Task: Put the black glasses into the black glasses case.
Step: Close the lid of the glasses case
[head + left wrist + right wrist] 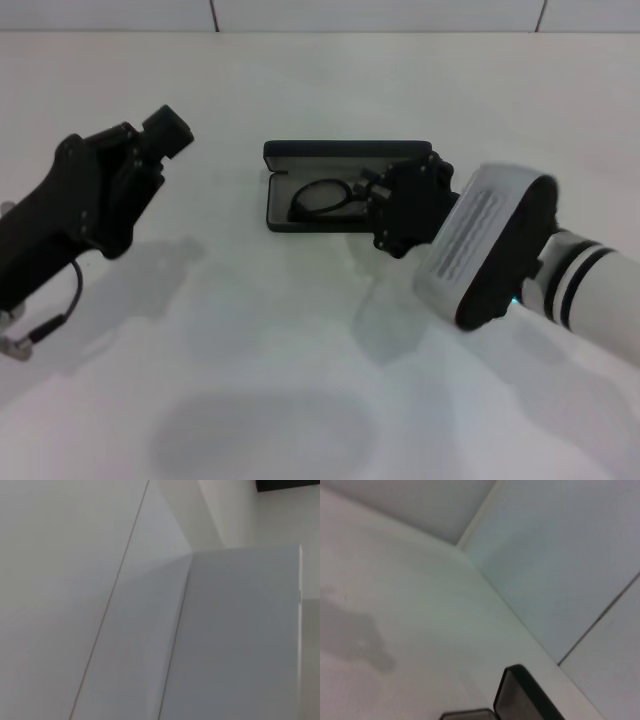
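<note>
The black glasses case (345, 153) lies open at the middle of the white table, its lid standing up at the back. Inside it rest the black glasses (318, 198); one rounded lens shows, and the rest is hidden behind my right gripper (388, 207). That gripper hangs over the right end of the case, at the glasses' right side. The right wrist view shows mostly the table and wall, with just a corner of the open case at the bottom edge. My left gripper (167, 131) is held up at the left, well away from the case.
The white table (300, 350) stretches wide in front of the case, and a tiled wall (400, 12) runs behind it. A cable (62, 300) hangs below my left arm. The left wrist view shows only bare wall panels (100, 605).
</note>
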Controlling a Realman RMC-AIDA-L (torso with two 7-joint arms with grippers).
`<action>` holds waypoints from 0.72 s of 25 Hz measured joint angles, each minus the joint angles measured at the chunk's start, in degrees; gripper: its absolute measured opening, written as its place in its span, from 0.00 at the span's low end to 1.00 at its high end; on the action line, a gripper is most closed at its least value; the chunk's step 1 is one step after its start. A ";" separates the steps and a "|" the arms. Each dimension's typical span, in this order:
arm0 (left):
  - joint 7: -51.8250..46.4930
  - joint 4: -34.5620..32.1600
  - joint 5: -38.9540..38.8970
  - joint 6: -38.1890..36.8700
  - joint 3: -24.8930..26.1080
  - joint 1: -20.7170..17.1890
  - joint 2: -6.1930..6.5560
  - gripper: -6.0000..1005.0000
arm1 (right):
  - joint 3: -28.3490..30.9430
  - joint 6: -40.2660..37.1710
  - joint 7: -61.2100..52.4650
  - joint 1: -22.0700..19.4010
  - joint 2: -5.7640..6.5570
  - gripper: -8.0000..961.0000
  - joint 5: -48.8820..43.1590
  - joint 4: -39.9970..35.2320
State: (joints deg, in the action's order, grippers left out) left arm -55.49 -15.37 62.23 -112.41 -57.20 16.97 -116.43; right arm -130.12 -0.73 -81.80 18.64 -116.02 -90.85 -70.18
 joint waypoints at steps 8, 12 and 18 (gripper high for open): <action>-3.56 -1.23 -1.25 3.94 0.14 5.71 3.48 0.05 | 13.93 -26.32 -0.01 -2.20 0.20 0.12 13.42 -1.96; -4.79 -2.32 -1.43 5.14 0.16 7.85 4.25 0.05 | 20.23 -35.06 0.26 -4.64 0.23 0.12 14.44 -1.70; -10.43 -6.78 2.23 9.08 0.01 9.05 4.85 0.05 | 34.67 -55.69 0.54 -6.72 0.43 0.12 15.53 1.54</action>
State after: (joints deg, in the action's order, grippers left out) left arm -65.92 -22.14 64.45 -103.34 -57.19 26.02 -111.58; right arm -95.45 -56.41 -81.26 11.92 -115.60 -75.33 -68.64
